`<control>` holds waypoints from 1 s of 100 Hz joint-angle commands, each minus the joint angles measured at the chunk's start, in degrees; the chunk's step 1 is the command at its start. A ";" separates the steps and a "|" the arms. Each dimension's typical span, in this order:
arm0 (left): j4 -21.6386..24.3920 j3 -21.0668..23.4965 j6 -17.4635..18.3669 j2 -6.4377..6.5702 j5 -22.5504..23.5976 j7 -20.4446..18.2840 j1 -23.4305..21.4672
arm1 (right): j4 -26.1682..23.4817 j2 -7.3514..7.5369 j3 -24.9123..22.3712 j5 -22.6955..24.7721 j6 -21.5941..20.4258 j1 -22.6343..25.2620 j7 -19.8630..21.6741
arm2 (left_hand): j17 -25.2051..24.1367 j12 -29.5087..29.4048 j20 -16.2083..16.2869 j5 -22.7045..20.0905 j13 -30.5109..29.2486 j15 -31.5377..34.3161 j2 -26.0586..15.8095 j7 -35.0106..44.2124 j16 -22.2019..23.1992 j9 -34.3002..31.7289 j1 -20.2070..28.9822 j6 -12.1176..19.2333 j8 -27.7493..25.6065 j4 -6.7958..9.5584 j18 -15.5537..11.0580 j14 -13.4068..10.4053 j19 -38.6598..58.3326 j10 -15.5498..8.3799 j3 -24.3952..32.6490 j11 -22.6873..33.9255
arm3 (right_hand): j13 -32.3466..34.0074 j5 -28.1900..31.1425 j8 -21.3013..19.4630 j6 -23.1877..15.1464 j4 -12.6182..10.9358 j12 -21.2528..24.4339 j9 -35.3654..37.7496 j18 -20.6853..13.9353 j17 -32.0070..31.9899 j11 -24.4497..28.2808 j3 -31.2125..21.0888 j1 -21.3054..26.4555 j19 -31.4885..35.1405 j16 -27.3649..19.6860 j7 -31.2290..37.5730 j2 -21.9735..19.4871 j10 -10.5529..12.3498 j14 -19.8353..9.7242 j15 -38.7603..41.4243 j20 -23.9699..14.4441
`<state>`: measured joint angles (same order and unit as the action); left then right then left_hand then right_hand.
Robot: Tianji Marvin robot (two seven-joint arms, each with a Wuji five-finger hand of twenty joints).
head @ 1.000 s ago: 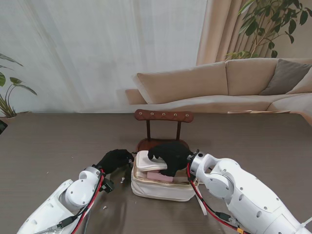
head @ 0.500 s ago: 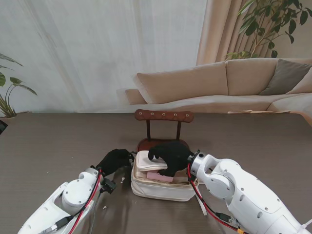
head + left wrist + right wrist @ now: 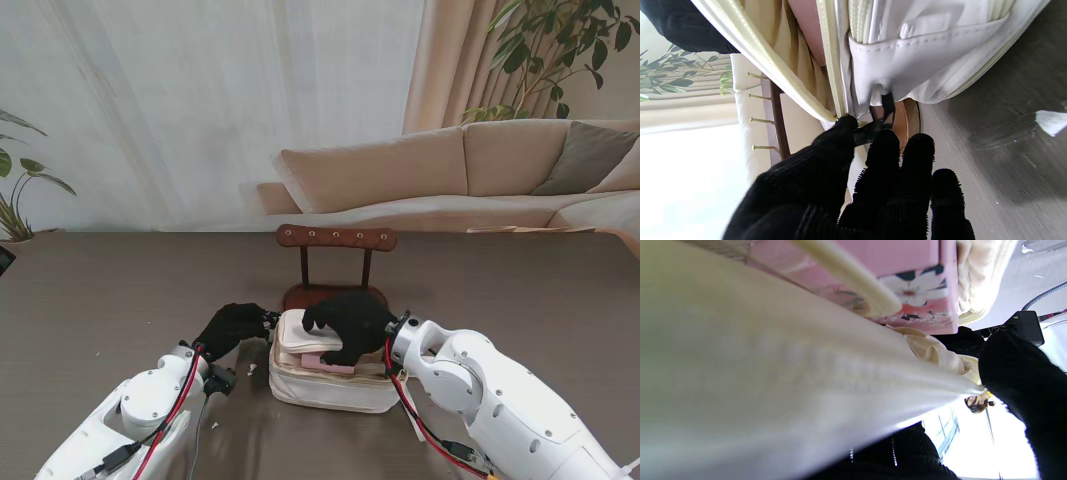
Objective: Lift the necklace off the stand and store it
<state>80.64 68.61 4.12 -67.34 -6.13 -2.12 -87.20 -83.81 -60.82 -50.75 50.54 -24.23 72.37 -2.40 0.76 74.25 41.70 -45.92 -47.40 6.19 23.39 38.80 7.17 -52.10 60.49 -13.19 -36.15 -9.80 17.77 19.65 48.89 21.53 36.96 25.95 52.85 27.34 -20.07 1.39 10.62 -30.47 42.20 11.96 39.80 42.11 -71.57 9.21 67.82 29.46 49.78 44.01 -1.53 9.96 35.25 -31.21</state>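
Note:
The wooden necklace stand (image 3: 336, 238) rises behind a cream zip case (image 3: 330, 385); nothing hangs from its pegs (image 3: 756, 120), and no necklace shows in any view. My left hand (image 3: 234, 325) is at the case's left far corner. Its thumb and fingers (image 3: 887, 156) pinch a dark zipper pull (image 3: 873, 128). On top of the case, my right hand (image 3: 350, 320) curls over the cream lid (image 3: 300, 335). In the right wrist view that lid (image 3: 773, 373) fills most of the picture, with a pink flowered box (image 3: 913, 290) inside the case.
The stand's round base (image 3: 300, 296) sits just behind the case. Small white scraps (image 3: 215, 425) lie on the dark table (image 3: 120, 300) near my left arm. A sofa (image 3: 480, 170) and plants stand beyond the table's far edge.
My left hand has crept slightly farther from me along the case's left side, its forearm following. The right hand has stayed on the lid, shifting barely to the left.

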 commanded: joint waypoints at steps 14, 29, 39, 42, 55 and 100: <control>-1.15 -1.49 0.17 -0.90 0.17 -0.07 1.07 | 1.04 0.16 0.79 0.06 -0.15 1.84 1.79 | -1.35 -15.89 0.69 -1.99 -1.52 0.23 1.75 4.21 -0.12 3.04 -5.57 0.72 -1.42 2.67 0.31 -3.01 -0.92 -1.48 -7.21 5.29 | 2.77 -1.07 1.12 -0.41 -1.57 0.64 -1.56 0.79 -11.25 -0.68 1.59 -1.32 -0.39 -1.92 -0.47 -0.73 0.01 -3.49 0.16 0.01; -1.76 -2.73 -0.51 -1.45 0.10 1.47 1.87 | 1.09 0.18 0.61 -0.15 -0.08 1.95 2.00 | -1.00 -4.93 1.15 -1.06 -1.82 0.31 0.81 9.15 -0.09 1.98 -1.69 0.58 -0.94 2.76 0.11 -3.06 -0.46 -1.73 -6.96 4.36 | 2.90 -1.04 1.10 -0.40 -1.57 0.63 -1.50 0.75 -11.12 -0.63 1.49 -1.19 -0.33 -1.90 -0.43 -0.71 0.02 -3.40 0.27 -0.08; -1.79 -3.07 -1.16 -1.75 -1.02 1.82 2.05 | 1.13 0.19 0.49 -0.25 -0.08 1.97 2.14 | -1.06 -2.90 1.38 -0.14 -1.81 0.30 -1.95 9.43 -0.09 1.40 2.10 -2.10 -1.15 2.79 0.22 -2.69 -0.10 -1.00 -9.80 3.11 | 2.91 -0.99 1.09 -0.42 -1.56 0.64 -1.48 0.71 -11.12 -0.62 1.47 -1.20 -0.33 -1.90 -0.41 -0.66 0.06 -3.54 0.29 -0.11; -1.70 -3.09 -1.48 -1.83 -1.45 1.87 2.02 | 1.14 0.19 0.45 -0.26 -0.08 1.98 2.16 | -1.07 -3.07 1.43 -0.29 -1.91 0.34 -3.34 9.52 -0.08 1.21 3.70 -3.41 -1.58 3.05 0.33 -2.35 0.01 -0.59 -11.62 3.21 | 2.91 -0.97 1.09 -0.43 -1.56 0.65 -1.52 0.70 -11.11 -0.64 1.44 -1.18 -0.33 -1.91 -0.39 -0.67 -0.05 -3.56 0.28 -0.12; -1.05 -2.80 -2.58 -1.92 -3.12 1.46 1.59 | 1.21 0.19 0.36 -0.41 -0.10 2.01 2.26 | -1.28 -3.09 1.86 0.26 -2.88 0.67 -7.91 11.27 0.02 1.11 9.08 -6.93 -6.22 3.38 0.49 -1.27 0.54 0.74 -17.92 4.92 | 2.91 -0.94 1.09 -0.46 -1.56 0.64 -1.45 0.68 -11.07 -0.60 1.48 -1.13 -0.31 -1.92 -0.40 -0.78 0.07 -3.49 0.29 -0.16; 3.80 1.32 -2.02 0.14 2.93 -0.97 -2.15 | -1.89 0.45 -1.28 1.26 -1.02 4.51 1.84 | 1.51 1.17 7.15 -0.24 -11.61 3.91 -6.85 16.12 0.94 -2.00 6.16 -5.73 -13.01 0.86 1.96 -1.38 13.15 -0.64 -12.77 14.61 | -3.29 -4.02 2.38 -1.40 -1.72 3.65 -5.96 2.08 -16.09 -4.90 6.77 -3.85 -4.01 -3.87 -3.35 -4.38 -1.23 -1.14 -4.37 0.10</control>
<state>83.46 69.38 2.06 -67.96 -3.30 -1.27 -88.83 -85.44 -60.69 -52.71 51.30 -24.89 74.84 -2.48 2.55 74.33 47.71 -45.07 -56.17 9.09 16.77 48.97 7.62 -52.91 65.58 -21.18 -47.41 -9.16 19.39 19.95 59.42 21.60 20.90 39.15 49.49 25.53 -19.38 1.02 10.60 -28.23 39.10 13.28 39.61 38.14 -67.93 7.63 65.45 28.09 47.85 41.05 -1.59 12.31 32.71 -31.21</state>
